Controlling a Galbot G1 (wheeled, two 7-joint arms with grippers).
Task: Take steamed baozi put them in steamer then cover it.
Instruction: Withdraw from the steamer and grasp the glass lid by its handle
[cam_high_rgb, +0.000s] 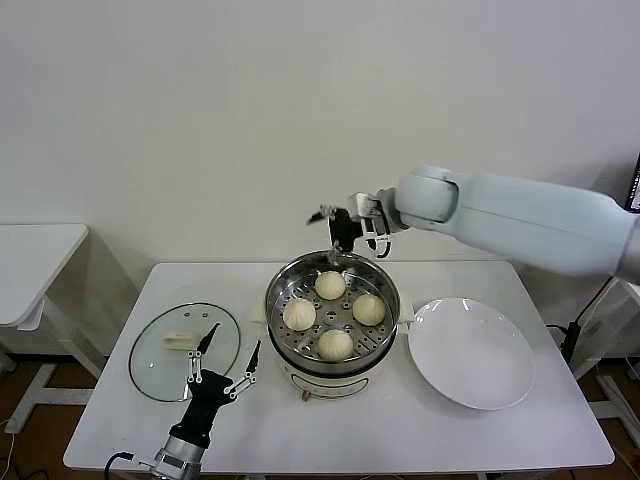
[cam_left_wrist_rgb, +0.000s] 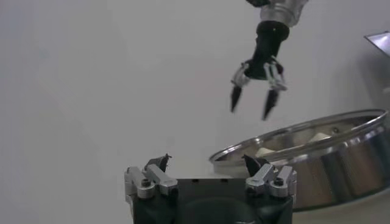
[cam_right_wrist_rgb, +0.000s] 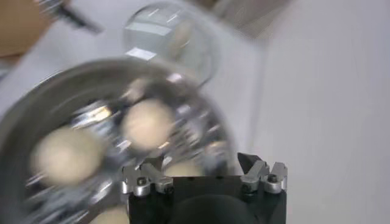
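Note:
Several cream-white baozi (cam_high_rgb: 331, 285) lie in the shiny steel steamer (cam_high_rgb: 283, 278) at the table's middle, and they show in the right wrist view (cam_right_wrist_rgb: 146, 123). The clear glass cover (cam_high_rgb: 160, 355) with its white handle lies flat on the table left of the steamer. My right gripper (cam_high_rgb: 349, 236) is open and empty, above the steamer's far rim; it also shows in the left wrist view (cam_left_wrist_rgb: 251, 102). My left gripper (cam_high_rgb: 232, 353) is open and empty, high over the table between the cover and the steamer, with the steamer's rim (cam_left_wrist_rgb: 304, 131) ahead of it.
An empty white plate (cam_high_rgb: 470, 352) lies right of the steamer. A second white table (cam_high_rgb: 30, 265) stands at the far left. A white wall is close behind the table.

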